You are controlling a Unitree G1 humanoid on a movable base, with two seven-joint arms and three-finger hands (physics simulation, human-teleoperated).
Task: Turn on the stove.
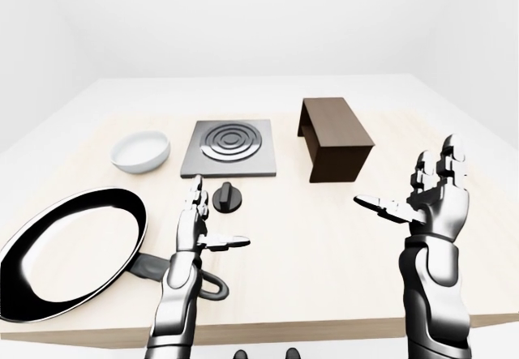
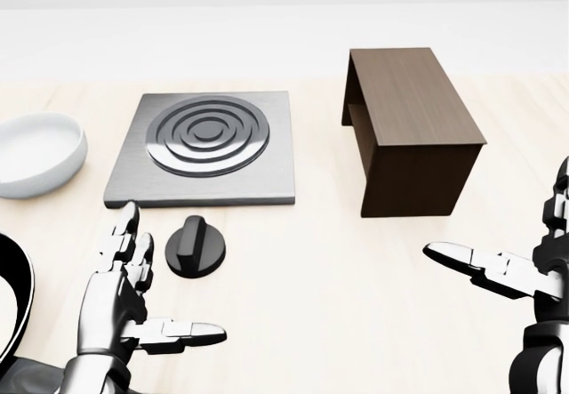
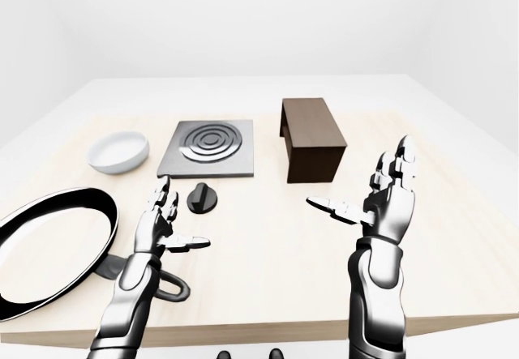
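A grey stove plate [image 2: 206, 148] with a dark ringed burner [image 2: 209, 133] lies on the wooden table. Its black round knob [image 2: 195, 246] sits just below the plate's lower edge. My left hand [image 2: 147, 298] is open, fingers straight, just left of and below the knob, not touching it. My right hand [image 2: 520, 243] is open and raised at the right edge of the head view, well away from the knob, below a brown box.
A white bowl [image 1: 141, 151] sits left of the stove. A black frying pan [image 1: 69, 250] lies at the lower left, its handle under my left forearm. A dark brown wooden box [image 2: 411, 129] stands right of the stove. The table edge [image 1: 324, 328] runs along the bottom.
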